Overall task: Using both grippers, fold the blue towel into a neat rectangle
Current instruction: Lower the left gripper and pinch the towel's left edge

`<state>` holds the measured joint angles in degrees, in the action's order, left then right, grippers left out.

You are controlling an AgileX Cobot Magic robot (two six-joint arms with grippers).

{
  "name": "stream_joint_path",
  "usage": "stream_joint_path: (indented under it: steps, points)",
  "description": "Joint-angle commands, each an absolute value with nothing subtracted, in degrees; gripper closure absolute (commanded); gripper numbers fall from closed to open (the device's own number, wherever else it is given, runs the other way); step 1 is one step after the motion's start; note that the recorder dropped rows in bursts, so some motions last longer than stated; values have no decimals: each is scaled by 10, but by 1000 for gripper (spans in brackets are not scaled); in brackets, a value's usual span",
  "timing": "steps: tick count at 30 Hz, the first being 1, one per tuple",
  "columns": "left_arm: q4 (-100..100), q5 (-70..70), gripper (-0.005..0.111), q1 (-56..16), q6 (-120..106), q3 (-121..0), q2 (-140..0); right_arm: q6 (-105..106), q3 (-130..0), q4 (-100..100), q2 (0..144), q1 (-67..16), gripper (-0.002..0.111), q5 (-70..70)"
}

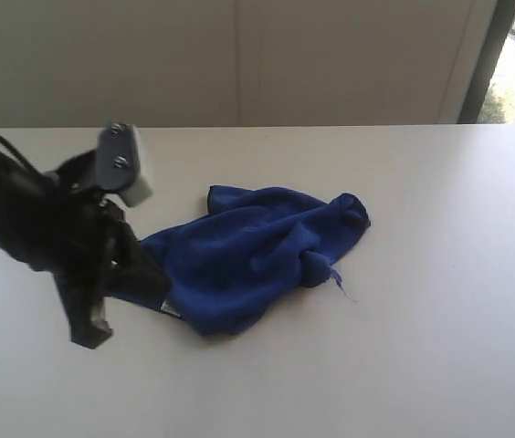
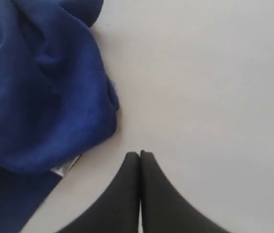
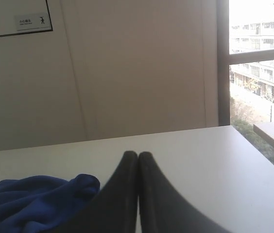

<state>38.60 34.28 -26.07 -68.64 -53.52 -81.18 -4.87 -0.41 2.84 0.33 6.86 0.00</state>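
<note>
The blue towel (image 1: 248, 251) lies crumpled in a heap on the middle of the white table, with a small white tag (image 1: 172, 312) at its near-left edge and a loose thread (image 1: 341, 285) at its right corner. My left gripper (image 1: 91, 330) hangs just left of the towel, apart from it. In the left wrist view, the left gripper (image 2: 139, 154) is shut and empty, with the towel (image 2: 40, 92) and its tag (image 2: 64, 167) close beside it. The right gripper (image 3: 138, 154) is shut on nothing above the table, and the towel (image 3: 35, 199) lies past it to one side. It is outside the exterior view.
The white table (image 1: 422, 319) runs back to a beige wall (image 1: 239, 55). A dark window frame (image 1: 486, 55) stands at the back right. In the right wrist view a second table edge (image 3: 273, 133) shows by the window.
</note>
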Motion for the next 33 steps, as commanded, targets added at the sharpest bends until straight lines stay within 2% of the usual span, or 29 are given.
stream_joint_path:
  steps: [1, 4, 6, 8, 9, 11, 13, 18, 23, 27, 30, 33]
  points:
    - [363, 292, 107, -308, -695, -569, -901, -50, 0, 31, 0, 67, 108, -10]
    - [358, 264, 107, -318, -730, -584, -949, -49, 0, 31, 0, 67, 108, -11]
    - [360, 236, 100, -322, -767, -588, -985, -49, 0, 31, 0, 67, 108, -9]
    - [359, 231, 89, -323, -787, -588, -1005, -51, 0, 31, 0, 67, 108, -9]
    - [359, 217, 75, -323, -806, -588, -1018, -58, 0, 31, 0, 67, 108, -9]
    - [361, 182, 57, -324, -812, -588, -1034, -66, 0, 31, 0, 67, 108, -9]
    - [364, 167, 51, -332, -822, -588, -1037, -66, 0, 31, 0, 67, 108, -9]
    - [372, 130, 52, -361, -858, -588, -1060, -67, 0, 31, 0, 67, 108, -4]
    - [372, 83, 53, -361, -848, -588, -1080, -67, 0, 31, 0, 67, 108, -4]
    - [372, 83, 65, -361, -848, -588, -1080, -67, 0, 31, 0, 67, 108, -4]
    - [372, 83, 82, -361, -848, -588, -1074, -67, 0, 31, 0, 67, 108, -4]
    - [372, 81, 93, -361, -848, -588, -1054, -67, 0, 31, 0, 67, 108, -4]
